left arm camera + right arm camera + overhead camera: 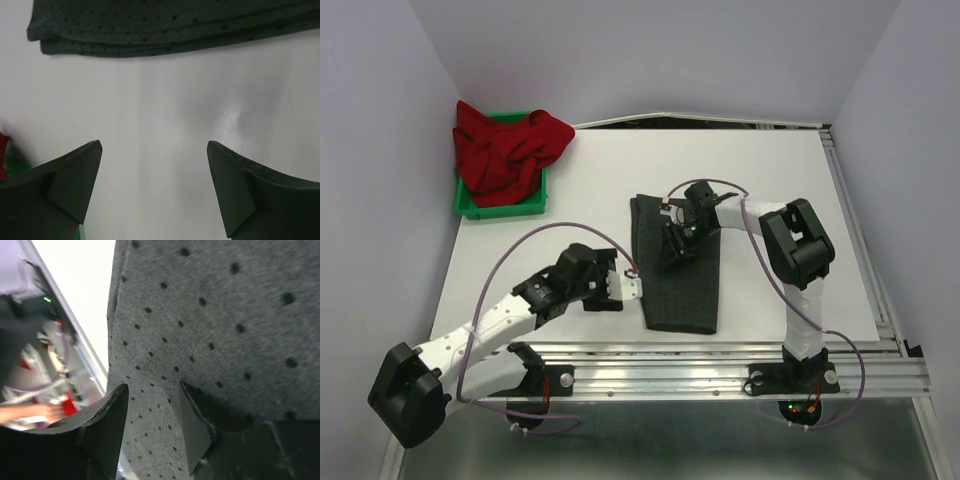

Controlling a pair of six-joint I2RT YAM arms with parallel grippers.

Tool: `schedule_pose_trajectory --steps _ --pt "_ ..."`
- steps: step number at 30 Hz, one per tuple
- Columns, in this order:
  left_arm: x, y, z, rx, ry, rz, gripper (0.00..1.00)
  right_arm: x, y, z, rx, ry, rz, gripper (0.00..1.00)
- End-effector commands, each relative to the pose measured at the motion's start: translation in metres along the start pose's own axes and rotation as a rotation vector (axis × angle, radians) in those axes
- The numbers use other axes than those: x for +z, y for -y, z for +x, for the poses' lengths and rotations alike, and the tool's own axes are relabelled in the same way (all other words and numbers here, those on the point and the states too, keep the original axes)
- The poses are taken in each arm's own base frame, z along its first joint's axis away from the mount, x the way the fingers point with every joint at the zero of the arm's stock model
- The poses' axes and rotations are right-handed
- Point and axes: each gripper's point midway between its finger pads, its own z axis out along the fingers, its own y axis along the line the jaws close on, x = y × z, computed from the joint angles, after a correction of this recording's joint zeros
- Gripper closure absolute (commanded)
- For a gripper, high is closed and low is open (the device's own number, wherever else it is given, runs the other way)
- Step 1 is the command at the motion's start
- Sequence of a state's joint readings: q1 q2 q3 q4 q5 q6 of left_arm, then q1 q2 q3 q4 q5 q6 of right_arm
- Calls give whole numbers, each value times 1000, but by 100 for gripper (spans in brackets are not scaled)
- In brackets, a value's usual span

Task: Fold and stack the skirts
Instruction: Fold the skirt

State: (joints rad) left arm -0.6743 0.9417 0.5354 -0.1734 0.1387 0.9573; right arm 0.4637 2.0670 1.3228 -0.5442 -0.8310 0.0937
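White bench (770, 200) bears the folded black skirt (682, 295); red skirt (505, 150) fills the bin (505, 209). Left gripper (634, 288) gapes wide and empty beside the black skirt; right gripper (676, 248) is narrowly parted on it.

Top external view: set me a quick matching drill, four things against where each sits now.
Things:
1 red skirt
2 dotted skirt
3 left gripper
4 right gripper

Places:
A open, over bare table
B lying flat on the table
C heaped in the green bin
D low over the dotted skirt

Pairs: 1-C, 2-B, 3-A, 4-D.
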Motion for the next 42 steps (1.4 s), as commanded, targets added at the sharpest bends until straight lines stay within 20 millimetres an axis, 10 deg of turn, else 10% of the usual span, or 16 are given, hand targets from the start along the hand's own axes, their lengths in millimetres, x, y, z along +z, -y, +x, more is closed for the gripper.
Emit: schedule_pose_trajectory --steps 1,13,33,42 --pt "13 7 -28 134 50 -49 1 18 49 -24 33 36 116 49" --pt "56 80 -37 302 5 -20 1 25 76 -43 93 59 131 51" --pt "78 102 -90 280 100 -48 2 33 83 -21 152 42 128 53" --pt "79 101 -82 231 30 -49 34 32 80 -17 146 36 117 53"
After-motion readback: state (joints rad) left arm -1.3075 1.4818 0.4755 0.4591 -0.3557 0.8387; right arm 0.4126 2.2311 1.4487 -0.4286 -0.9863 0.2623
